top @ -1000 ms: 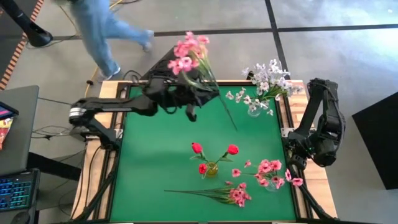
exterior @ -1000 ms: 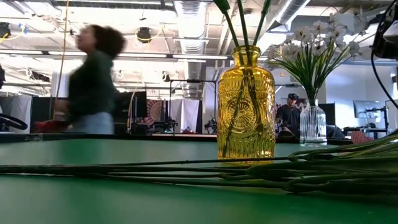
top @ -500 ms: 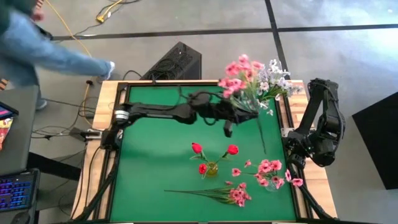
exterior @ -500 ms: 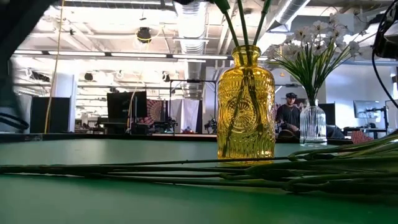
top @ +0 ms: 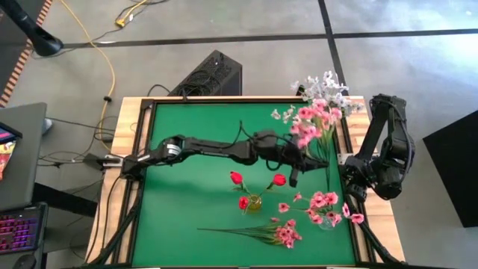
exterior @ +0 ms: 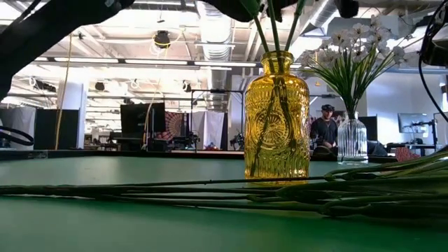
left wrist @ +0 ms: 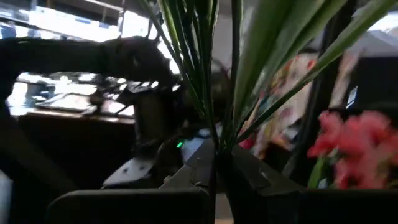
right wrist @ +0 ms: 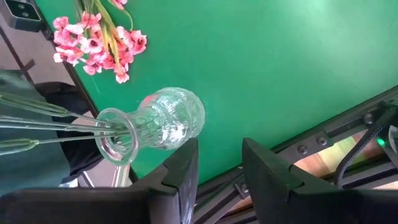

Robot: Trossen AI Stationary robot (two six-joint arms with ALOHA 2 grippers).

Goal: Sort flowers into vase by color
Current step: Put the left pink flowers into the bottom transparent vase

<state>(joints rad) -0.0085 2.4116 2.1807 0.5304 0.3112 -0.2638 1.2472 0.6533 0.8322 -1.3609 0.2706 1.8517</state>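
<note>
We see the green desk [top: 187, 202] with the left arm [top: 209, 146] stretched across it toward the right edge, while the right arm [top: 385, 153] waits folded off the desk's right side, its pincer [right wrist: 214, 171] held part open and empty above the clear vase. The left pincer [top: 293, 168] is clenched on the stems of a pink spray bunch [top: 312, 127], whose blossoms lie near the far right corner, overlapping the white sprays [top: 321, 93] that stand in their own vase there. The stems hang down toward the clear vase [top: 326, 218] near the right edge, which already holds pink flowers. Our worry is that the long, loose stems will miss that narrow mouth, or catch on the blooms already in it and tip the light vase over. A swing of the bunch could also snag the white sprays, or brush the yellow vase [exterior: 276, 115] of red buds [top: 258, 187] just beside the arm. Another pink spray [top: 258, 232] lies flat by the near edge, not yet sorted, and a low pass might drag it.
</note>
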